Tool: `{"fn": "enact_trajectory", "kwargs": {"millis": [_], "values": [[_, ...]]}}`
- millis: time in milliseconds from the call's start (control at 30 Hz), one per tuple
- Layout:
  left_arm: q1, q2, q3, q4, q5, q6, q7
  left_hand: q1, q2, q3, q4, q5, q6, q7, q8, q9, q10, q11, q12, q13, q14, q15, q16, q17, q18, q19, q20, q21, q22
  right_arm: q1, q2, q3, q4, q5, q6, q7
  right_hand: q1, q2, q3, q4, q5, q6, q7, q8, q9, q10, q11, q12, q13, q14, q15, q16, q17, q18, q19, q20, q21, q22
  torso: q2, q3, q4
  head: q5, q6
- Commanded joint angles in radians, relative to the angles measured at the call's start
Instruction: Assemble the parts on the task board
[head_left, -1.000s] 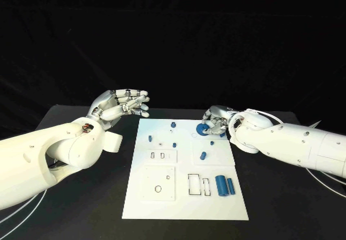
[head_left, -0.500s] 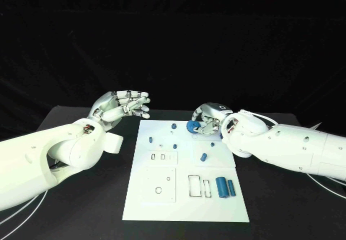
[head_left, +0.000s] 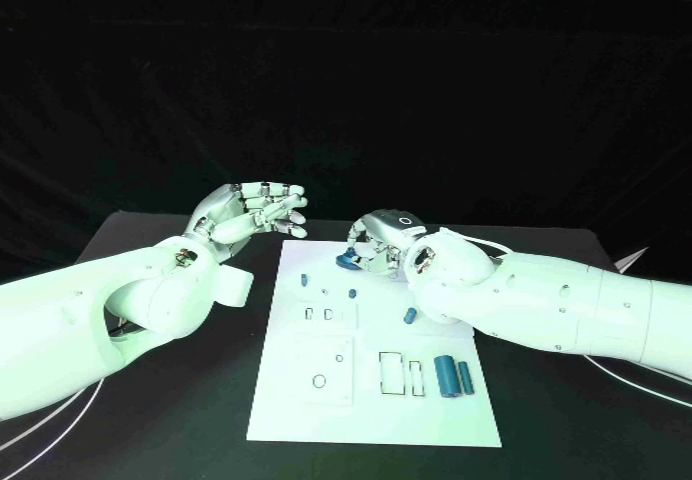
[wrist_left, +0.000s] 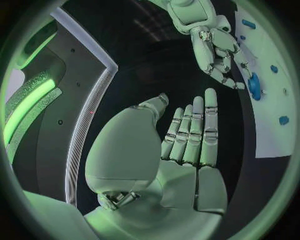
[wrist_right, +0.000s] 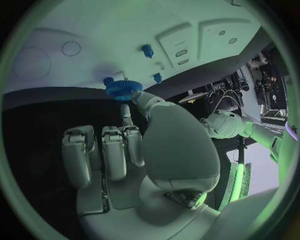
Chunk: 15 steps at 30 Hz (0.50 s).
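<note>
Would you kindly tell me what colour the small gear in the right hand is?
Blue; the small toothed gear held by the right hand shows best in the right wrist view.

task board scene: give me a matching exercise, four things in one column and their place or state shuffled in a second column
Things:
1. left hand
2. right hand
3. blue gear
4. two blue cylinders

Places or states:
A. lying side by side near the task board's near right corner
B. raised off the board's far left corner, holding nothing
C. at the board's far edge, holding a part
D. held in the right hand's fingers

Pairs: 1-B, 2-C, 3-D, 4-A
</note>
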Motion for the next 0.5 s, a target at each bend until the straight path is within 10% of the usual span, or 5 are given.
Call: {"fn": "enact_trajectory", "kwargs": {"millis": [33, 500], "values": [[0.001, 0.004, 0.001, 0.001, 0.002, 0.020, 0.007, -0.005, 0.002, 0.001, -0.005, -0.003, -0.007, 0.034, -0.006, 0.002, 0.001, 0.002, -0.004, -0.001, -0.008, -0.003, 0.004, 0.001, -0.001, -0.008, 0.001, 0.003, 0.001, -0.002, 0.018, 0.000, -0.019, -0.060, -0.017, -0.029, -0.004, -0.008, 0.003, -0.001, -0.001, 0.000, 0.004, -0.005, -0.002, 0.040, -0.002, 0.003, 0.190, 0.105, -0.002, 0.003, 0.250, -0.007, 0.106, -0.001, 0.005, 0.263, 0.002, -0.0005, -0.0020, 0.002, 0.001], [0.001, 0.005, 0.001, 0.007, 0.001, 0.021, 0.008, -0.006, 0.003, 0.001, -0.006, -0.003, -0.007, 0.035, -0.005, 0.002, 0.001, 0.002, -0.004, -0.001, -0.009, -0.003, 0.006, 0.003, 0.000, -0.010, 0.001, 0.007, 0.003, -0.011, 0.072, -0.007, -0.080, -0.081, 0.026, -0.045, -0.013, -0.013, 0.007, -0.001, -0.007, -0.003, 0.005, -0.009, -0.004, 0.041, -0.001, 0.004, 0.191, 0.105, -0.002, 0.004, 0.251, -0.007, 0.106, 0.000, 0.005, 0.263, 0.001, 0.0010, -0.0017, 0.004, -0.009]]}}
